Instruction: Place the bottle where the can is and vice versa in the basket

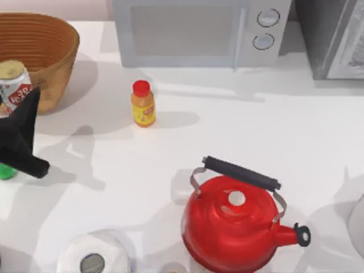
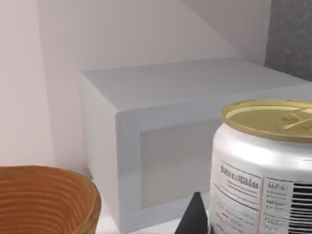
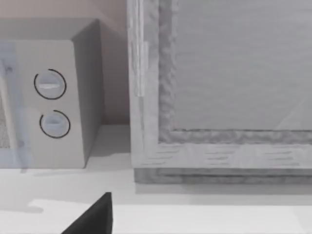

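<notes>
The wicker basket point(image 1: 48, 54) sits at the tabletop's point(image 1: 239, 131) far left corner, and right at its near rim the left gripper point(image 1: 20, 122) has the can point(image 1: 14, 85) upright, jaws clamped on it, gold lid up. The yellow bottle point(image 1: 143, 103) stands upright out on the tabletop, to the can's right and well apart from it. The left arm is plainly nearer both. The right gripper's jaws I cannot tell.
</notes>
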Tool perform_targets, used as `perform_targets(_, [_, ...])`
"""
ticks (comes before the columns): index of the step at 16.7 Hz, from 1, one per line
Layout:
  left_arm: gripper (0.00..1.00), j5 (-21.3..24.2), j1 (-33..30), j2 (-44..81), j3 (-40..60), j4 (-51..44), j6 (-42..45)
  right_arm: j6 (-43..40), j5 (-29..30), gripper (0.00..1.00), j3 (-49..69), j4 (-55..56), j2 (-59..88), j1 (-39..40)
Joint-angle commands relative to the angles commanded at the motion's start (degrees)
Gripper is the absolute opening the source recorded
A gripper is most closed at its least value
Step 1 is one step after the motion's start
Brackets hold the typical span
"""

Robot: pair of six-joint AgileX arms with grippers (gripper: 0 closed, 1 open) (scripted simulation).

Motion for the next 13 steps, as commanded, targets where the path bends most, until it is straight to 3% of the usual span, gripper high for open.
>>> perform_targets(13, [0.0,40.8,-12.2,80.0,30.9,43.1,-0.2,0.0,0.0,1.0,0.0,0.0,0.0,0.0])
